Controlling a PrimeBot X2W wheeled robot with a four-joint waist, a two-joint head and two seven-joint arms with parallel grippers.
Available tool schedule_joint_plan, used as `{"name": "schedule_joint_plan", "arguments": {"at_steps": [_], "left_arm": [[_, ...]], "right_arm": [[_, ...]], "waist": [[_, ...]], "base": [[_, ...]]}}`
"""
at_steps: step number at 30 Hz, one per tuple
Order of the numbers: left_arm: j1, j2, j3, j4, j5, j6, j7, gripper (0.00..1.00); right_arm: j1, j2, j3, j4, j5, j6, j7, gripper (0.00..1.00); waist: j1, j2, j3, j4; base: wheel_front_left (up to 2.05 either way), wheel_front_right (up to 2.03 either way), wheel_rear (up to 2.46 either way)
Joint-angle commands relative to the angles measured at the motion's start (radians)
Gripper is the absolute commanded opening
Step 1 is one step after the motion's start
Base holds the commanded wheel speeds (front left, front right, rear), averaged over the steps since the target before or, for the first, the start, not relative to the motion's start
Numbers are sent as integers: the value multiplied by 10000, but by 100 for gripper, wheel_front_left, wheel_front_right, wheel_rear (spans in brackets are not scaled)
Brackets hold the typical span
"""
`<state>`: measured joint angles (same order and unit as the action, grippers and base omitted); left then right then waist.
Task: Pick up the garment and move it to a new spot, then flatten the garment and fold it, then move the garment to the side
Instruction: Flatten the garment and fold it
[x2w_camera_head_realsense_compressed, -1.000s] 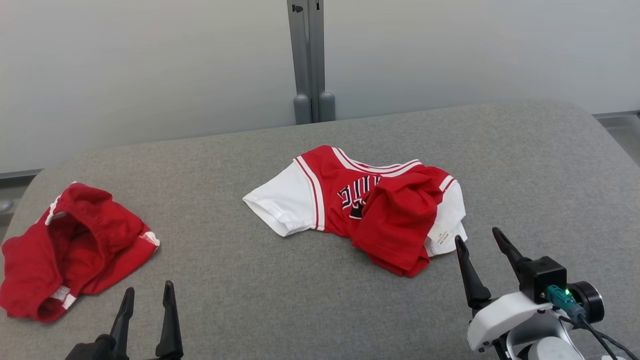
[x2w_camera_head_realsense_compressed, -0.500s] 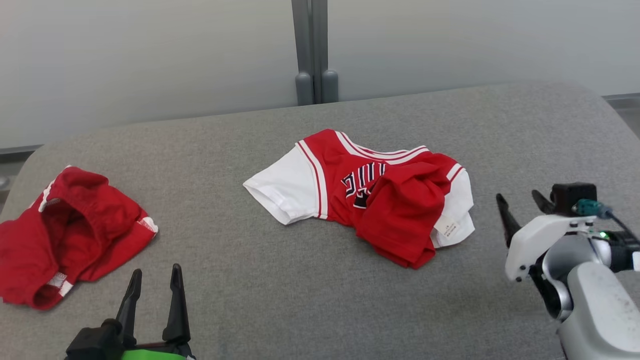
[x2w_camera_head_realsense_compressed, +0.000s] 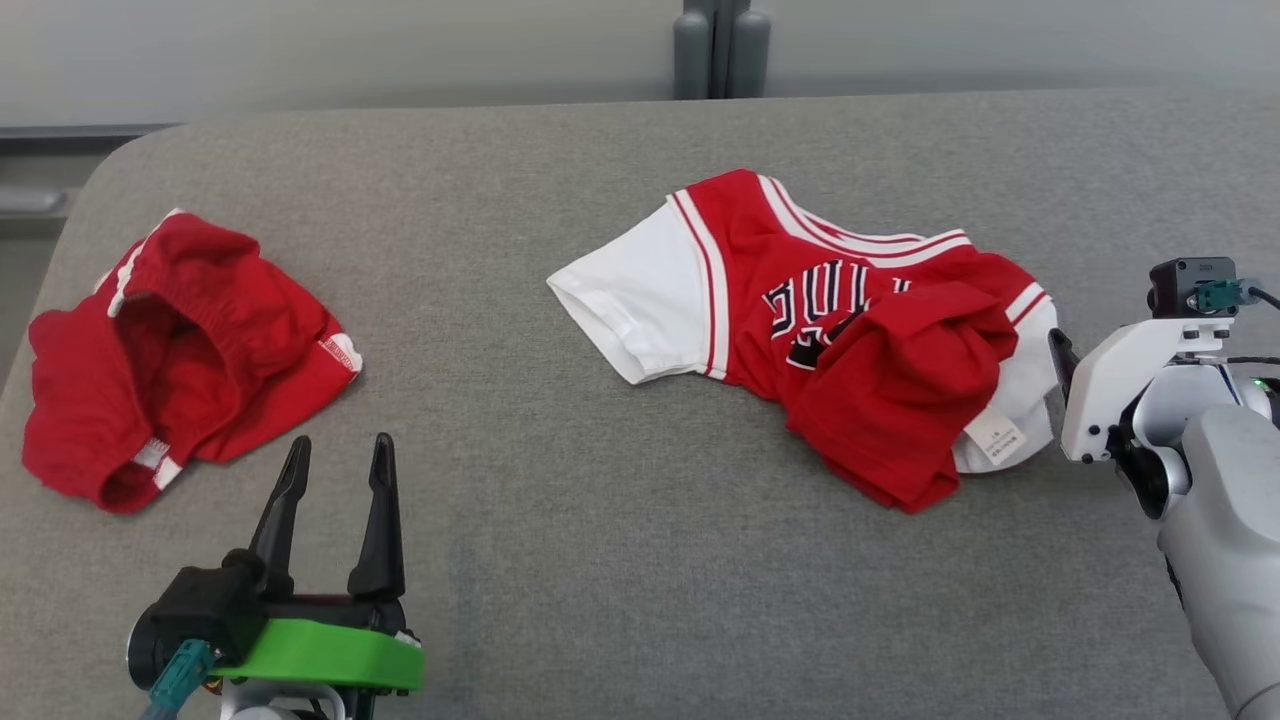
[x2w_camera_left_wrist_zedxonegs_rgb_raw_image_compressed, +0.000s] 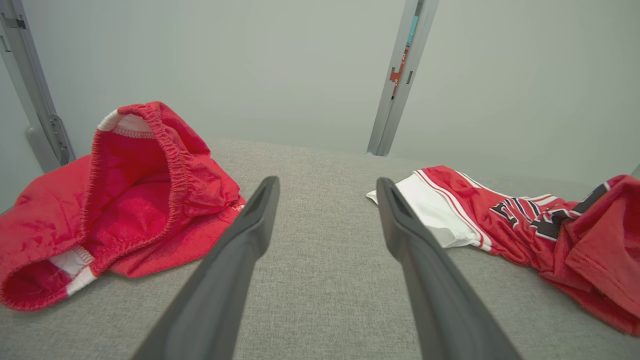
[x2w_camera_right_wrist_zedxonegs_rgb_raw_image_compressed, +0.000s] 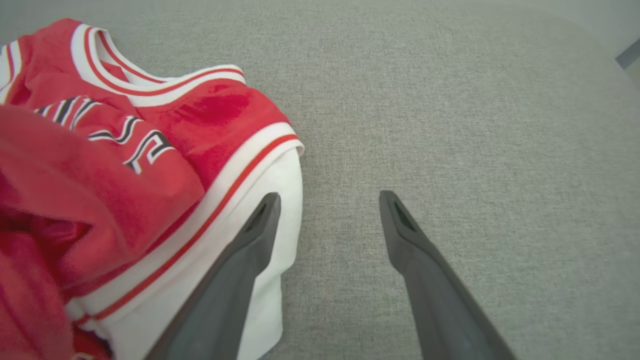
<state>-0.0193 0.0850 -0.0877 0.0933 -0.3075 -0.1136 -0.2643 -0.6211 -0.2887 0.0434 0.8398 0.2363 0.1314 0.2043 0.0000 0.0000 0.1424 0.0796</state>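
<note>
Jersey (x2w_camera_head_realsense_compressed: 830, 330): we see it crumpled mid-way along the grey cushion (x2w_camera_head_realsense_compressed: 600, 560).
Left gripper (x2w_camera_head_realsense_compressed: 340, 440): spread wide, empty, near the red shorts (x2w_camera_head_realsense_compressed: 180, 350).
Right gripper (x2w_camera_right_wrist_zedxonegs_rgb_raw_image_compressed: 330, 197): spread wide, empty, just beside the jersey's white sleeve.

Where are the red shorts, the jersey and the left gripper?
red shorts (x2w_camera_head_realsense_compressed: 200, 340), head view, crumpled red middle.
jersey (x2w_camera_head_realsense_compressed: 738, 258), head view, red chest beside the lettering.
left gripper (x2w_camera_head_realsense_compressed: 341, 442), head view, midway between its fingertips.

Grey fabric surface (x2w_camera_head_realsense_compressed: 600, 560): rumpled red-white jersey (x2w_camera_head_realsense_compressed: 860, 330) right of centre, red shorts (x2w_camera_head_realsense_compressed: 180, 350) far left, well apart.
</note>
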Motion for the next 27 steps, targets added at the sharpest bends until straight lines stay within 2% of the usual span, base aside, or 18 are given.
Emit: {"name": "schedule_joint_plan", "arguments": {"at_steps": [1, 7, 8, 9, 10, 17, 24, 27], "left_arm": [[-199, 43, 11, -64, 52, -21, -3, 100], [-210, 0, 7, -124, 119, -84, -1, 100], [-183, -3, 14, -114, 123, -96, -1, 100], [-160, -9, 30, -104, 136, -98, -1, 100], [-131, -16, 49, -96, 142, -105, -1, 100], [-9, -58, 116, 35, 155, -128, -1, 100], [302, -97, 299, 120, 142, -143, -1, 100], [427, -120, 413, 74, 178, -149, -1, 100]], "right_arm": [[-213, -81, 118, 192, 143, -14, -11, 100], [-639, -209, 834, 1117, 664, -14, 108, 100], [-679, -234, 980, 1264, 773, -14, 199, 87], [-721, -275, 1095, 1356, 814, -12, 253, 30], [-799, -279, 1261, 1384, 866, -12, 168, 0], [-1290, -481, 1913, 1006, 1044, -14, -578, 0], [-2160, -354, 2695, -959, 1496, -14, -862, 0], [-2803, 101, 2971, -1994, 2091, -12, -679, 0]], "waist": [[0, 0, 677, 726], [0, 0, 833, 1029], [0, 0, 823, 1048], [0, 0, 800, 1052], [0, 0, 768, 1047], [0, 0, 189, 917], [0, 0, -520, 608], [0, 0, -783, 497]], "base": [[0, 0, 0], [0, 0, 0], [0, 0, 0], [0, 0, 0], [0, 0, 0], [0, 0, 0], [0, 0, 0], [0, 0, 0]]}}
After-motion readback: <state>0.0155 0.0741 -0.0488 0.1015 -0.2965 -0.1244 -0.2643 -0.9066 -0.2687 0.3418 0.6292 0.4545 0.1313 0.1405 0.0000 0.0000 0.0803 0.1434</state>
